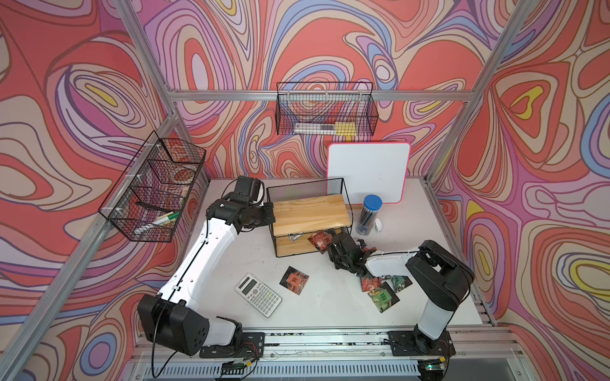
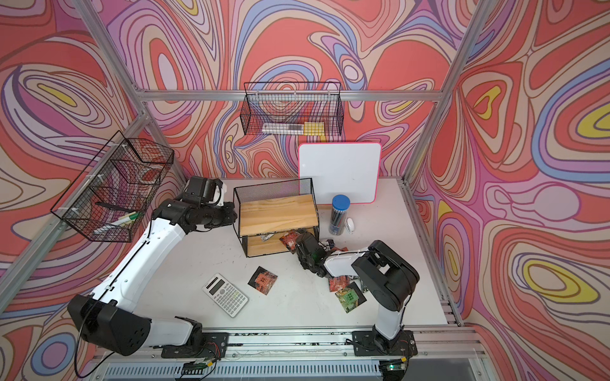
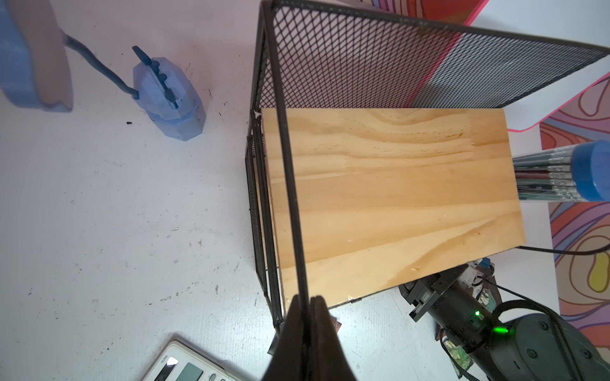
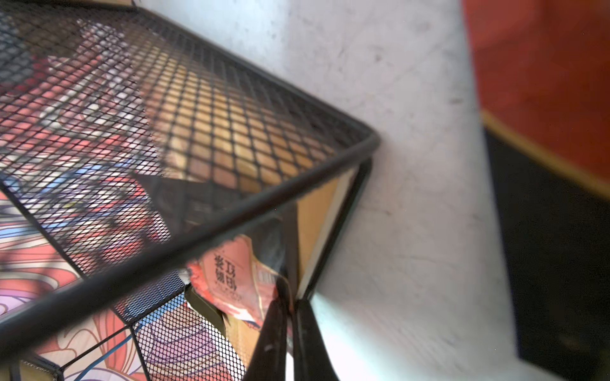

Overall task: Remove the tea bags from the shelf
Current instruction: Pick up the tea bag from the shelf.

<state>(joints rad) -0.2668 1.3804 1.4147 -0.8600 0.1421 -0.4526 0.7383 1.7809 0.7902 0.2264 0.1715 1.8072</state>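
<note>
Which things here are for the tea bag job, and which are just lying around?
Job: shelf, red tea bag in the right gripper, left gripper on the shelf frame, tea bags on the table.
Lying about: calculator, whiteboard, pencil tub, wire baskets.

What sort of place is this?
Probably a robot test cell staged as a desk: aluminium frame, swirl-patterned walls, a left arm and right arm bolted to a base rail, plus a calculator and whiteboard.
</note>
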